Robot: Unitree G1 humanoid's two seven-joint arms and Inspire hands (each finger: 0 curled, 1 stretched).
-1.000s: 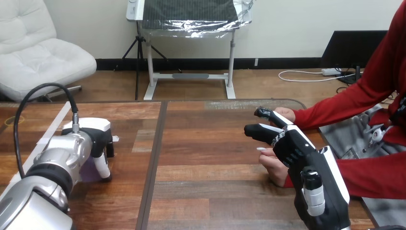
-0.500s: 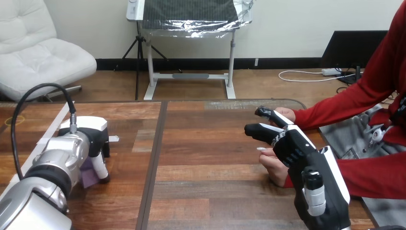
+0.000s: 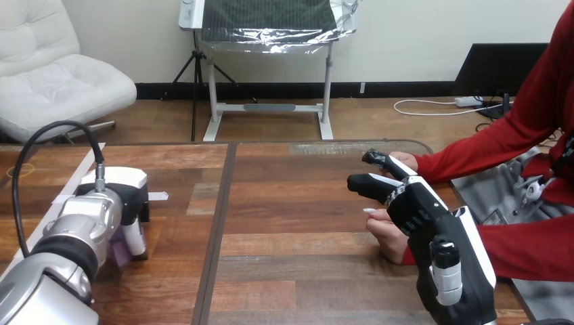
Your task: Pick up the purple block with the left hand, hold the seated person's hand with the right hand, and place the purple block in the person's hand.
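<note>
- The purple block [image 3: 120, 252] sits low over the surface [image 3: 291, 230], left of the dark seam [image 3: 218, 230] and tucked under the left hand [image 3: 128, 200]. I cannot tell whether it touches the wood.
- The left hand's fingers [image 3: 137, 238] curl downward round the block. One white finger stands against the side facing the seam, and the silver forearm [image 3: 81, 237] hides the far side.
- Right of the seam, the right hand [image 3: 423, 206] lies over the person's hand [image 3: 387, 233], not touching it.
- Its fingers [image 3: 365, 183] reach toward the seam, spread apart and nearly straight, holding nothing.
</note>
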